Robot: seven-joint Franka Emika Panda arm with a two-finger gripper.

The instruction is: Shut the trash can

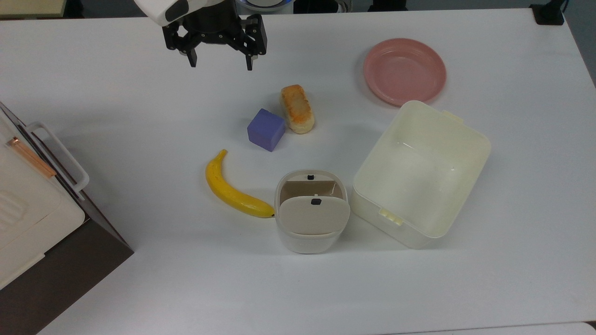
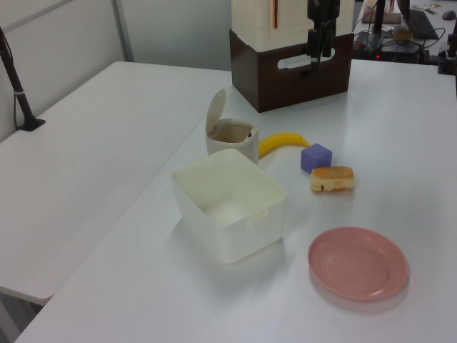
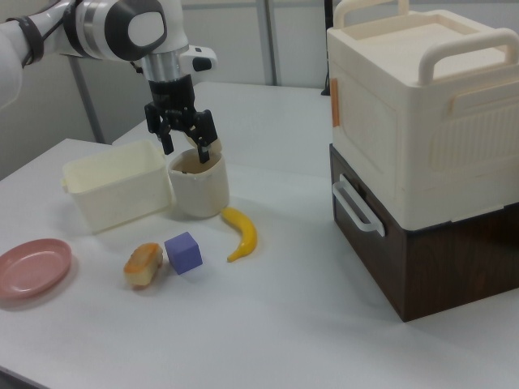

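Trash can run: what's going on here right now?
The Franka arm's gripper hangs above the table with its jaws open, holding nothing, at the far side from the trash can. The trash can's lid stands up on its hinge and the inside shows, so it is not yet closed. A banana, a purple cube and a piece of bread lie between the gripper and the trash can.

The trash can (image 1: 311,232) was cream-white with a beige lid (image 1: 313,214) and black button (image 1: 316,202), beside a yellow banana (image 1: 233,190), purple cube (image 1: 266,130), pink plate (image 1: 404,70) and cream tub (image 1: 421,172).
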